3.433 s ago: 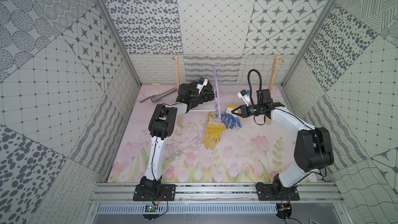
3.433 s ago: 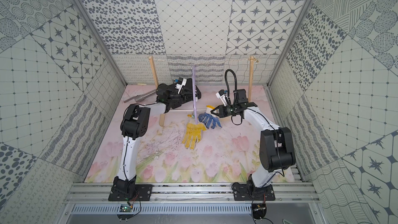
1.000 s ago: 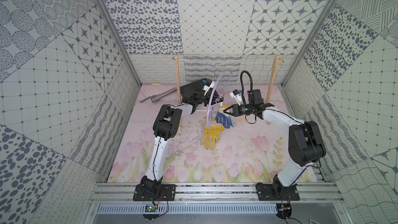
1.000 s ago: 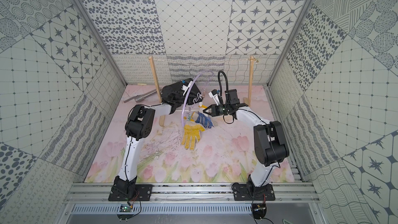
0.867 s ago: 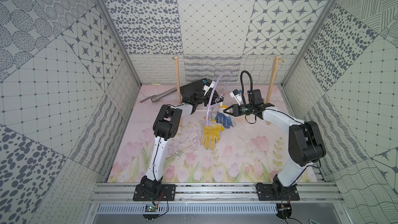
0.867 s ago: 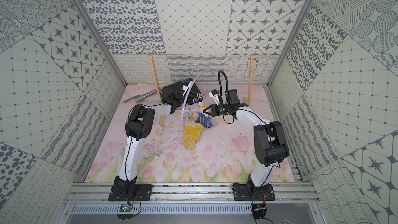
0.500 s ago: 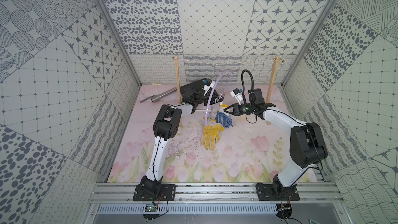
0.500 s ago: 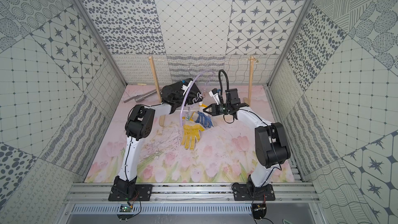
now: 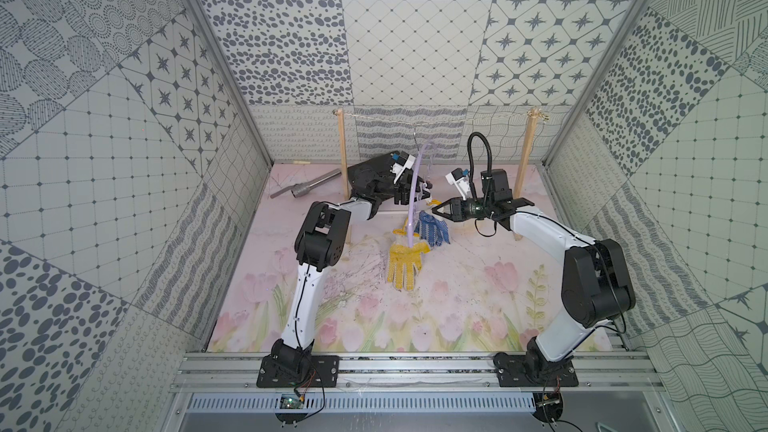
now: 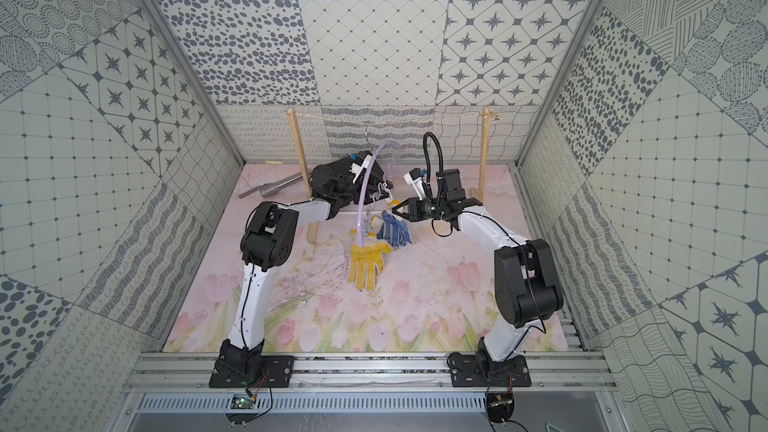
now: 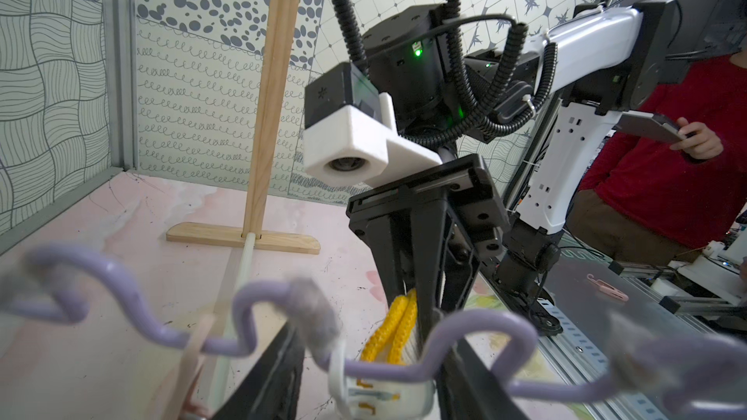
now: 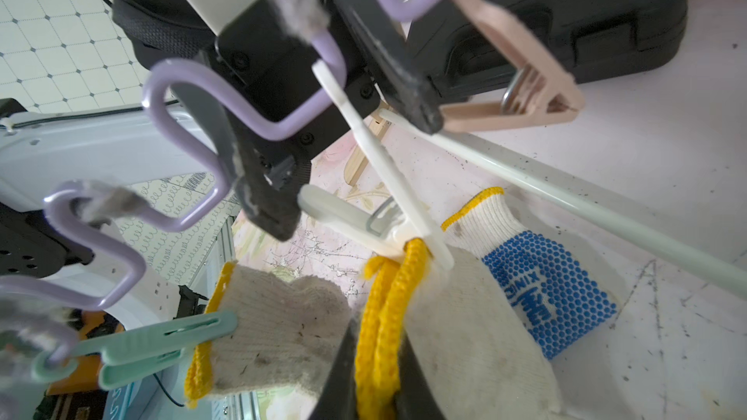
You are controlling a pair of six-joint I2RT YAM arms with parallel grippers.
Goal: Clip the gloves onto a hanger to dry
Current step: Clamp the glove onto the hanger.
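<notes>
Off-white glove cuff sits in white peg of lilac hanger, above the bench.
Dotted face hidden; knit body, yellow-edged cuff. Wavy bar blurred close up. Right tool pinches the cuff; left tool released, fingers straddling bar and peg. Arms reach back, tools facing each other.

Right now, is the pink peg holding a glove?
No, the pink peg hangs from the hanger with no glove between its tips.

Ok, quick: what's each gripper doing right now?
Left gripper: open, white peg between its jaws.
Right gripper: shut on glove cuff.
</notes>
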